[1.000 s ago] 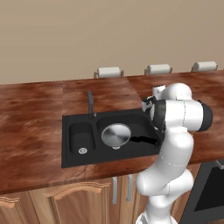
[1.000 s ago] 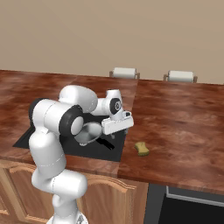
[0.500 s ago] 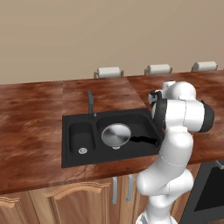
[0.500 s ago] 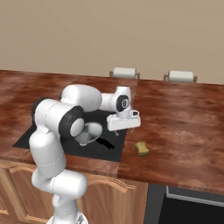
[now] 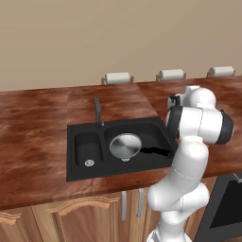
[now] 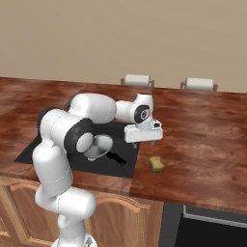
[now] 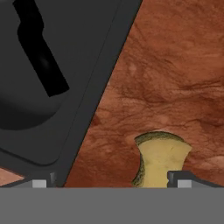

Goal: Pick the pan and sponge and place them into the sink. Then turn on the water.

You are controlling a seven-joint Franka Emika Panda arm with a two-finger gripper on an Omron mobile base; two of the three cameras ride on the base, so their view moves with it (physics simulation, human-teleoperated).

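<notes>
**Inspection: pan in the sink, sponge on the counter, my jaws wide and empty**

The pan (image 5: 125, 144) lies in the larger basin of the sink (image 5: 75, 170), round side toward the divider between the basins. Its black handle (image 5: 156, 151) points toward the sink's right edge. In the right base view the pan (image 6: 99, 147) is partly hidden behind my arm, with the handle (image 6: 117, 158) showing clear of it. The smaller basin (image 5: 88, 149) sits at the sink's left end with a silver drain (image 5: 89, 163) in its floor. The faucet (image 5: 98, 111) stands at the sink's back edge, at the divider between the basins.

The sponge (image 6: 156, 163) rests on the wooden counter (image 6: 202, 140), just beside the sink's right edge and near the counter's front edge. It is apart from the pan and outside both basins. In the hand view the sponge (image 7: 161, 161) lies low in frame, with the sink's rim (image 7: 94, 113) running diagonally beside it and the pan handle (image 7: 41, 54) visible inside the basin.

My gripper (image 6: 143, 143) hangs over the counter at the sink's right edge, above the sponge and slightly behind it. The jaws stand wide apart and hold nothing. The fingers do not touch the sponge.

Three paper-towel rolls stand along the counter's back edge; one (image 5: 118, 77) is behind the sink.
</notes>
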